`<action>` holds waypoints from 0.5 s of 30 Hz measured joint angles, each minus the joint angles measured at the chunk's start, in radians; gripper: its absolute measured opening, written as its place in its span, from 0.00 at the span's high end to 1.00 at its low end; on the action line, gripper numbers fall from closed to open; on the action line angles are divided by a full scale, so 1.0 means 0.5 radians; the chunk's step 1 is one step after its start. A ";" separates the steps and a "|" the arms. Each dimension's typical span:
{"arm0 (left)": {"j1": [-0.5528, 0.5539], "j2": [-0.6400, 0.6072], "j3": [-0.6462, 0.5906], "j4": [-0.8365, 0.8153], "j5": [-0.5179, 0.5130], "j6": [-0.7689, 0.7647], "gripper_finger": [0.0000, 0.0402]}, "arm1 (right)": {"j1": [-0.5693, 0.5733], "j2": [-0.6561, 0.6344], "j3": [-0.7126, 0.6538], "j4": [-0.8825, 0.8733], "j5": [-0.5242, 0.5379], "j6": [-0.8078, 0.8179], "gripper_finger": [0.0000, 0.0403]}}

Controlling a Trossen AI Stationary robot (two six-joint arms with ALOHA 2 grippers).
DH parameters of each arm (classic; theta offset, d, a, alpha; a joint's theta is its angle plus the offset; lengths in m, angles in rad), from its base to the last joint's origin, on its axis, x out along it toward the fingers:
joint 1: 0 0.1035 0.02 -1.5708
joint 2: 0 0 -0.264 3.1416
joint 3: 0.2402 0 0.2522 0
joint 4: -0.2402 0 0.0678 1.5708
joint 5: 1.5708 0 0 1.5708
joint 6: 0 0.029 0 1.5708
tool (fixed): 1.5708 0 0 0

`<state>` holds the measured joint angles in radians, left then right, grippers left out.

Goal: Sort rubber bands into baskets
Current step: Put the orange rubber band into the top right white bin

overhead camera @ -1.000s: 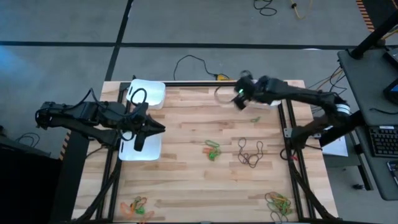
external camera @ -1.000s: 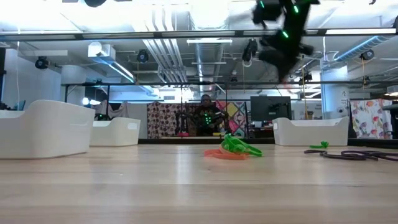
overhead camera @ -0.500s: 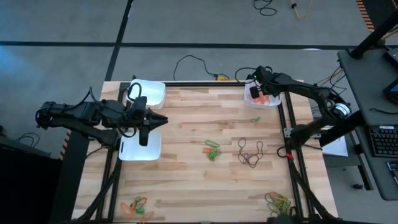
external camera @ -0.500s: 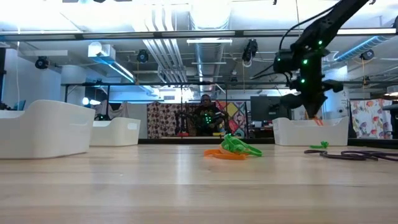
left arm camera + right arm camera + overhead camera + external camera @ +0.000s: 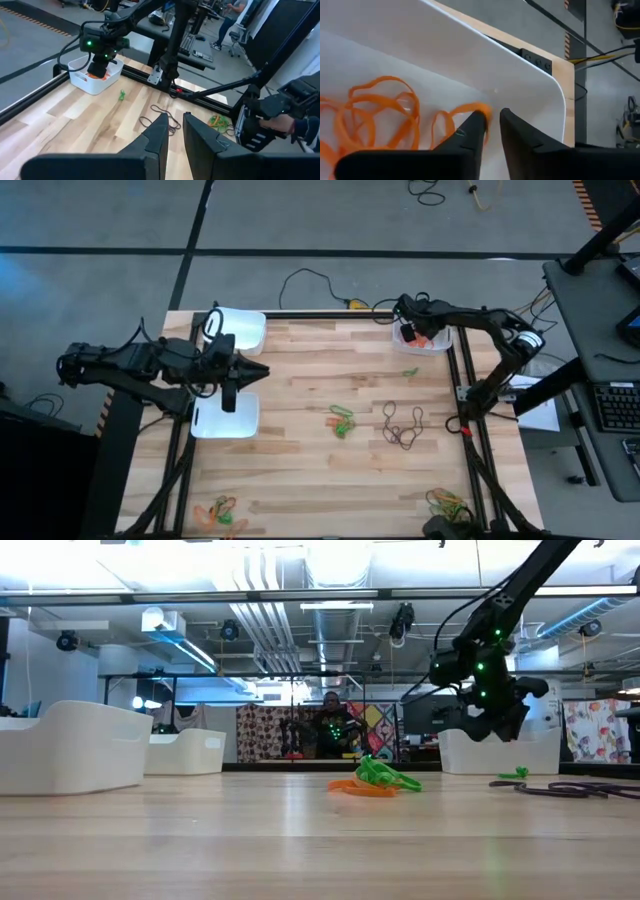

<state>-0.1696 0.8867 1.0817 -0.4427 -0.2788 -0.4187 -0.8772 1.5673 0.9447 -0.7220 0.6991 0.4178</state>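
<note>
Right gripper (image 5: 490, 122) down inside white basket (image 5: 424, 338) at table's 1 o'clock corner; fingers narrowly parted, orange rubber band (image 5: 462, 117) at tips, not clamped. Orange bands (image 5: 375, 115) heaped in basket. Left gripper (image 5: 258, 370) nearly pressed together, empty, over 9 o'clock basket (image 5: 226, 420).

From above, my right end effector (image 5: 406, 332) covers part of the far basket (image 5: 436, 343), so I can't see its fingertips. The orange bands (image 5: 375, 117) run off the wrist picture's edge. The bench-edge tangles (image 5: 449, 505) blur together, uncountable.
</note>
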 joint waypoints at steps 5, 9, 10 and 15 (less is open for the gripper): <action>0.000 0.000 0.000 -0.008 0.049 -0.018 0.89 | 0.001 -0.028 0.000 -0.016 -0.044 0.076 0.73; 0.000 -0.003 0.000 -0.035 0.071 -0.020 0.89 | 0.027 -0.121 0.022 -0.116 -0.090 0.170 0.65; 0.000 -0.004 0.000 -0.035 0.072 -0.020 0.89 | 0.048 -0.161 0.032 -0.131 -0.089 0.175 0.63; 0.000 -0.010 0.000 -0.034 0.124 0.052 0.89 | 0.282 -0.437 0.057 -0.160 -0.116 0.168 0.58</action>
<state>-0.1696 0.8818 1.0817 -0.4599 -0.2169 -0.3929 -0.7365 1.3486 0.9733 -0.8021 0.6410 0.5018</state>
